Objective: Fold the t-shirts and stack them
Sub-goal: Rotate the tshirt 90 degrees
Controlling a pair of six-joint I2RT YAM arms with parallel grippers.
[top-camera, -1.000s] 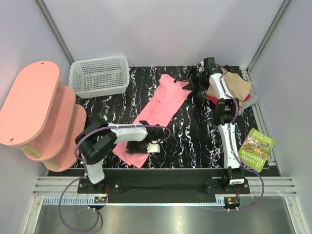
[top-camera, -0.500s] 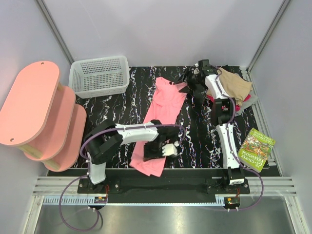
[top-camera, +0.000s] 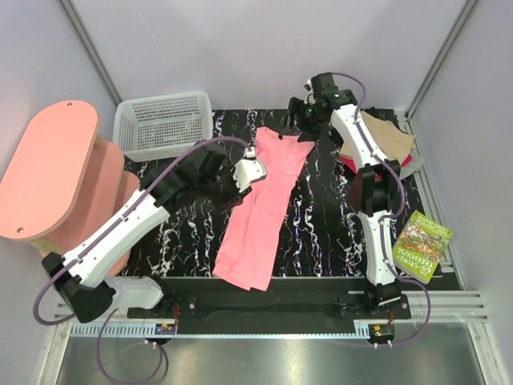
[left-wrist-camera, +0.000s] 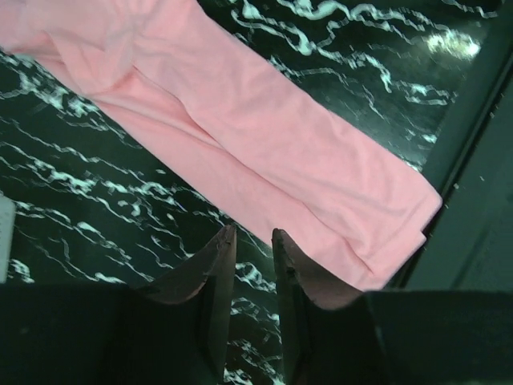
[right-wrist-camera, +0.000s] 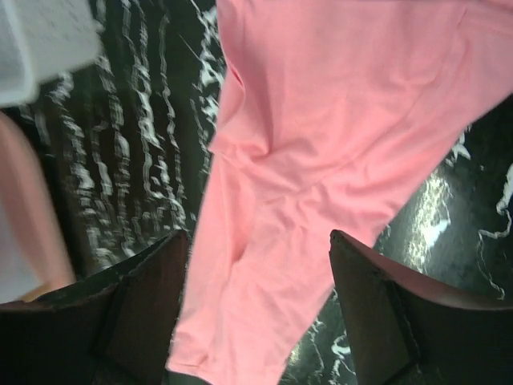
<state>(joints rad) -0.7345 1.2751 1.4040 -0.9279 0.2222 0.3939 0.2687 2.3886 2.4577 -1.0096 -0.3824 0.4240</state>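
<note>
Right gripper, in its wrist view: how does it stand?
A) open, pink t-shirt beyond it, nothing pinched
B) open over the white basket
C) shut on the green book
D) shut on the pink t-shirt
A: the right gripper has its fingers wide apart, with the pink t-shirt spread out beyond them and nothing pinched between them.

the table (top-camera: 321,233) has a black top veined with white. a pink shirt (top-camera: 260,212) lies on it in a long narrow strip, running from the far middle down to the near edge and slanting a little to the left. a white basket (top-camera: 163,124) sits at the far left corner. a pile of folded shirts (top-camera: 389,140) sits at the far right corner, tan on top, red showing at its edge. a green book (top-camera: 422,243) lies over the right edge.
</note>
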